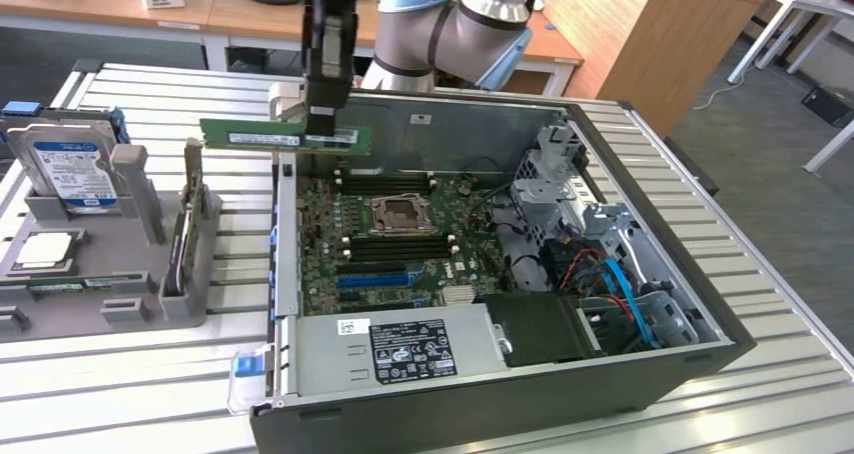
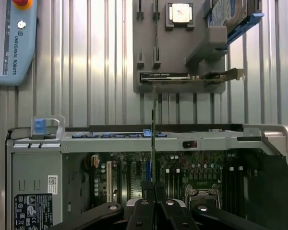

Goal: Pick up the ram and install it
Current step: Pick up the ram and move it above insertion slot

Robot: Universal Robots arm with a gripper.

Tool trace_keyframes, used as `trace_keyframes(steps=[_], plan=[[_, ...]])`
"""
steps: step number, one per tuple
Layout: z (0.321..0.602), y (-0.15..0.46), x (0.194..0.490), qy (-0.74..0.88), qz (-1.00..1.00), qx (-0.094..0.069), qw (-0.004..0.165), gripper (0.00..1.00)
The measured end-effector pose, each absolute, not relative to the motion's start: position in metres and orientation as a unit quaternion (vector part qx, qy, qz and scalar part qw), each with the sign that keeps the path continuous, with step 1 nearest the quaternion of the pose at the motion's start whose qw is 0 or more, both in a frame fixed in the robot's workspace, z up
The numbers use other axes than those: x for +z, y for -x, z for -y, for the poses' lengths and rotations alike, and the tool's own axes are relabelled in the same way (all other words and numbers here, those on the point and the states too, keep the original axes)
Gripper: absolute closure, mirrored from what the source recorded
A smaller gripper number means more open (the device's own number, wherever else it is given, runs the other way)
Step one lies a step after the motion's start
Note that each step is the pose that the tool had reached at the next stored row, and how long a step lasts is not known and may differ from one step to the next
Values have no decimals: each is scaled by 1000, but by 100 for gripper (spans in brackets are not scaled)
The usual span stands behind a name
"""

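Observation:
The ram [image 1: 267,134] is a long green stick held level in the air above the left edge of the open computer case [image 1: 667,189]. My gripper [image 1: 320,137] is shut on its right part, hanging straight down from the arm. In the wrist view the ram [image 2: 153,134] shows edge-on as a thin vertical strip, clamped between the black fingers [image 2: 143,211], with my gripper [image 2: 153,203] over the motherboard [image 2: 182,172]. The black memory slots [image 1: 387,186] lie on the motherboard [image 1: 387,244] below, around the processor socket [image 1: 398,214].
A grey holder [image 1: 107,264] on the exterior view's left carries a blue-labelled hard drive [image 1: 67,169] and a processor [image 1: 40,249]. The power supply [image 1: 400,349] fills the near end of the case. Drive cages and cables [image 1: 601,264] crowd its right side. A teach pendant [image 2: 12,40] lies on the slatted table.

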State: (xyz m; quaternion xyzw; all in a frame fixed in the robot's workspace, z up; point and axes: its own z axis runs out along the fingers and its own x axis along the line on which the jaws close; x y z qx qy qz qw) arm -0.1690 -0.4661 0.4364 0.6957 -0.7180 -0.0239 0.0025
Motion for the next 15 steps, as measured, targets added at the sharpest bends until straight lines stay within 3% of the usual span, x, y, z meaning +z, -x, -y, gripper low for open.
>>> trace_keyframes(steps=[15], plan=[[466, 115, 436, -697, 716, -25, 2, 88]])
